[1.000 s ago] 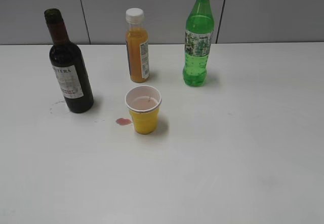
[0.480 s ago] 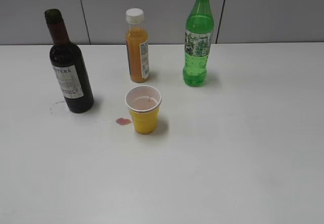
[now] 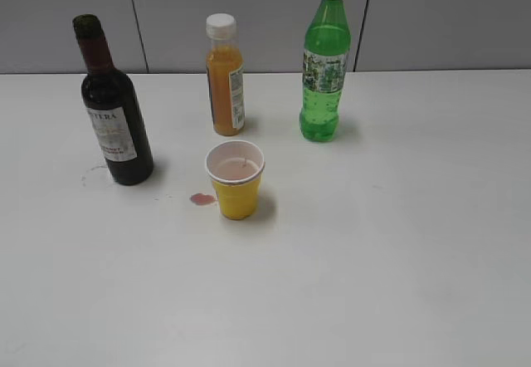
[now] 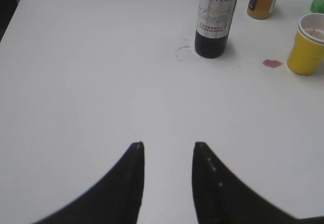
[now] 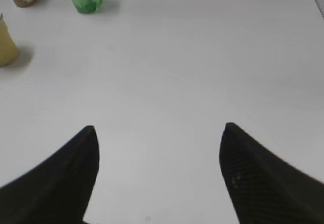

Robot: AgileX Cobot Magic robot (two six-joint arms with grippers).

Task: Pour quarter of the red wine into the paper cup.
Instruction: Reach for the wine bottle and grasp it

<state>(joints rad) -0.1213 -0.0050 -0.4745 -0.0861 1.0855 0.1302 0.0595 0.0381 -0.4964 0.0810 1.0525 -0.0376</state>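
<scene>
The red wine bottle [image 3: 114, 105] stands upright at the left of the white table, uncapped, white label facing front; it also shows in the left wrist view [image 4: 216, 17]. The yellow paper cup [image 3: 236, 179] stands right of it with a little reddish liquid inside; it also shows in the left wrist view [image 4: 308, 50] and at the edge of the right wrist view [image 5: 7, 44]. My left gripper [image 4: 168, 146] is open and empty, well short of the bottle. My right gripper [image 5: 159, 127] is wide open and empty over bare table. Neither gripper shows in the exterior view.
An orange juice bottle [image 3: 225, 76] with white cap and a green soda bottle [image 3: 325, 61] with yellow cap stand behind the cup. A small red wine spill [image 3: 202, 199] lies left of the cup. A faint ring stain [image 3: 93, 174] marks the table beside the wine bottle.
</scene>
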